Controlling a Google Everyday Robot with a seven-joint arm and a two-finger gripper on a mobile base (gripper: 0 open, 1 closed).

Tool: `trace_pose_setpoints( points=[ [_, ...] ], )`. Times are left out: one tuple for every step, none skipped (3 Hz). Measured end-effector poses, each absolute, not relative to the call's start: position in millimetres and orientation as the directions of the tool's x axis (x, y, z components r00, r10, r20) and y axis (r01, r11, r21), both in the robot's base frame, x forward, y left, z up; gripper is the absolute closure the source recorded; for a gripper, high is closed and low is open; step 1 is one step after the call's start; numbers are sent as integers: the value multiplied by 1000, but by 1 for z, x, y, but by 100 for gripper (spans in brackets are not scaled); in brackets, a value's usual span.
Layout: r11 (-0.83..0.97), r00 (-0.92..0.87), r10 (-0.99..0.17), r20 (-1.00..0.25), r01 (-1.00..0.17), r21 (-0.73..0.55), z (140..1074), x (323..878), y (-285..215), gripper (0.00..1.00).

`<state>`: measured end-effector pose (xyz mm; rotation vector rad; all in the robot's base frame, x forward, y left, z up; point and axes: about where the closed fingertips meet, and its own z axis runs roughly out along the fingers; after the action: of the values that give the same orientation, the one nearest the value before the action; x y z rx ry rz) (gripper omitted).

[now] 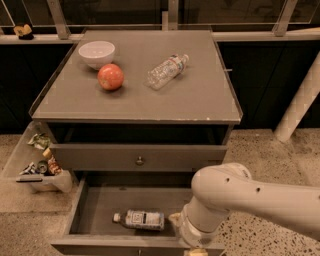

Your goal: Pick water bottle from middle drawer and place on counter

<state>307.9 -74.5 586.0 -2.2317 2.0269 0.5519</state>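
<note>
Water bottle [142, 219] lay sideways in the open middle drawer [95, 205], probably light, slick and squashy, best pinched across its label, with the gripper [197, 251] low at the drawer's front, fully open.

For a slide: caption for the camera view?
The gripper low at the front of the middle drawer, beside the water bottle lying inside.

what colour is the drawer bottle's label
Mostly pale label, camera view; gripper at the bottom edge.

Speckled terrazzo floor [260, 150]; dark, possibly glass panels [120, 12] behind; dim light.
</note>
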Motion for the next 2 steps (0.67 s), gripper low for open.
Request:
trace_pose_setpoints(
  points=[
    [-135, 69, -942, -328, -974, 183, 580, 308, -69, 0],
    [-166, 99, -939, -329, -969, 183, 576, 314, -62, 0]
  ],
)
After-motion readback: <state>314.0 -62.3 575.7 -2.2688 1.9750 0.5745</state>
